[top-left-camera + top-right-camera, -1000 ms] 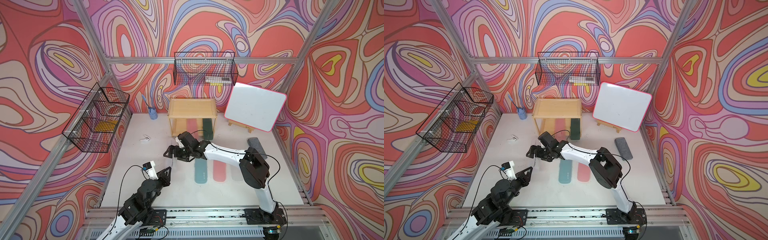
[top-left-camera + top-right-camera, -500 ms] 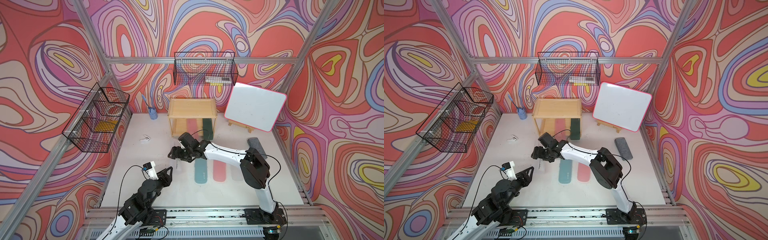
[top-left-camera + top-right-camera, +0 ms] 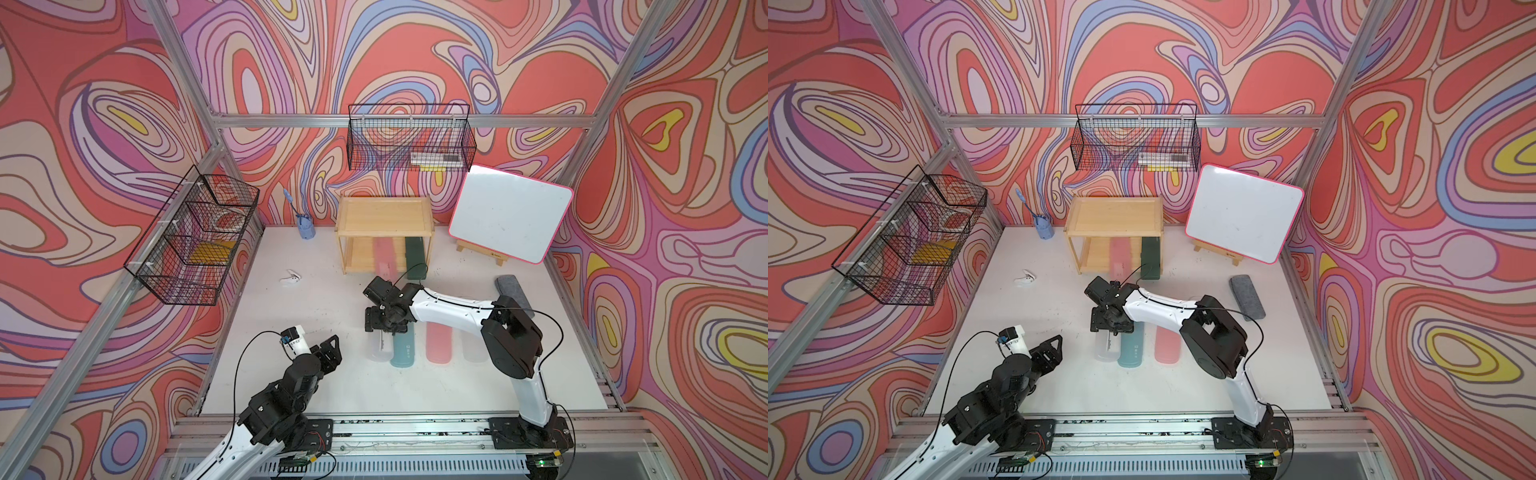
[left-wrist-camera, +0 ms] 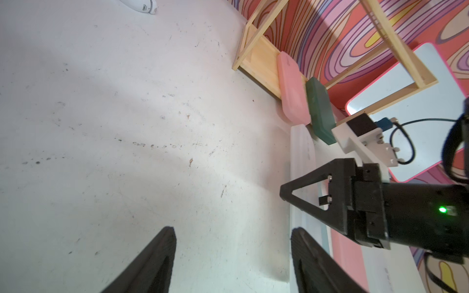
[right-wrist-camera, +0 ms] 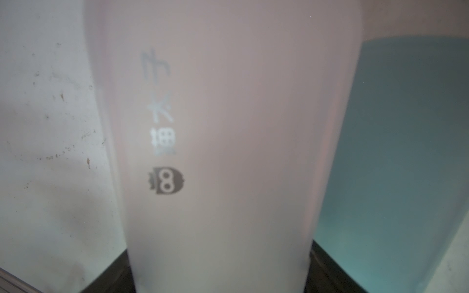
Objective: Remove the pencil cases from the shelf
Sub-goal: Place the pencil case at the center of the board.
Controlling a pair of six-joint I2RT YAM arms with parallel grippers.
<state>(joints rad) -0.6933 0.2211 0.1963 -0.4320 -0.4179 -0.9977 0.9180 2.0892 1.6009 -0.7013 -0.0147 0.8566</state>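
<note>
Our right jaws squeeze the sides of a whitish pencil case [image 5: 228,126] lying on the tabletop [image 3: 316,299], just beside the teal case [image 3: 404,351]. Our left jaws are wide apart with nothing in them. A pink case [image 3: 384,255] and a dark green case [image 3: 415,257] sit on the bottom tray of the shelf [image 3: 384,233].

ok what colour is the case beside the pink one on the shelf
Dark green. That pencil case shows best in the left wrist view.
</note>
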